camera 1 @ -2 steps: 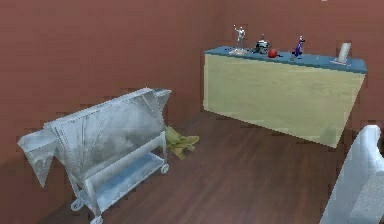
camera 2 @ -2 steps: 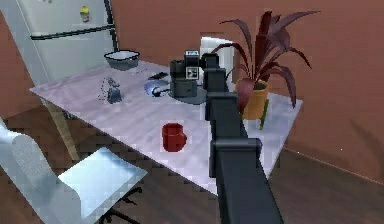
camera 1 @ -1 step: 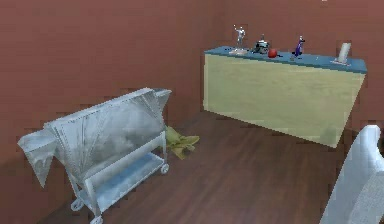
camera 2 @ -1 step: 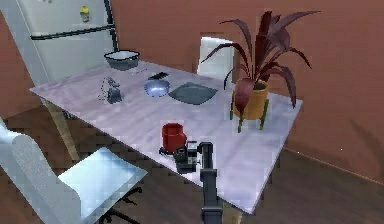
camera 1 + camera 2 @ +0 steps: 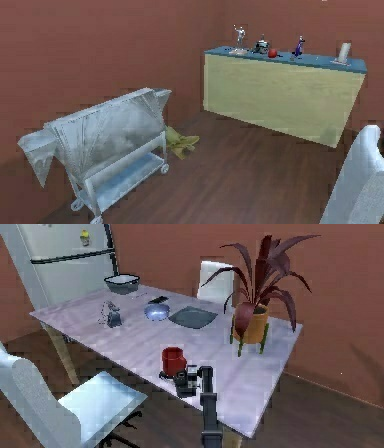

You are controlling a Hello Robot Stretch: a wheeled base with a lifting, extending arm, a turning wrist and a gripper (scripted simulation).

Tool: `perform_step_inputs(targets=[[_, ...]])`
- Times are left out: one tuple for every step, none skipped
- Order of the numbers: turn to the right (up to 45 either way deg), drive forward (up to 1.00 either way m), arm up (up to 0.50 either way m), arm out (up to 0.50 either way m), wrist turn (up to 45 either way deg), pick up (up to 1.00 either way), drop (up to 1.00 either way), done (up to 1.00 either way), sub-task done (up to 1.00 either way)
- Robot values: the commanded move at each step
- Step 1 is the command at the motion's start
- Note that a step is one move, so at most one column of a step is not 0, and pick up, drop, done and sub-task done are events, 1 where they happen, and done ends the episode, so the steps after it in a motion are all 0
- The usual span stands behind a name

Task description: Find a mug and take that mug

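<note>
- Mug [image 5: 173,359], red, is standing upright on the pale table [image 5: 120,342], near the table edge that the arm is reaching over.
- Gripper [image 5: 180,377] is sitting at the end of the dark arm [image 5: 208,406], just beside the mug's base. I am not managing to tell how its jaws stand, or whether it is holding anything.
- Potted plant [image 5: 256,294] with dark red leaves is standing farther along the table.
- Bowl [image 5: 122,284] is resting at the far end, near the fridge [image 5: 62,254].
</note>
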Motion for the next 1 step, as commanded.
perform_step_inputs(targets=[[0.0,0.00,0.10,0.00,0.0,0.00,0.00,0.00,0.00]])
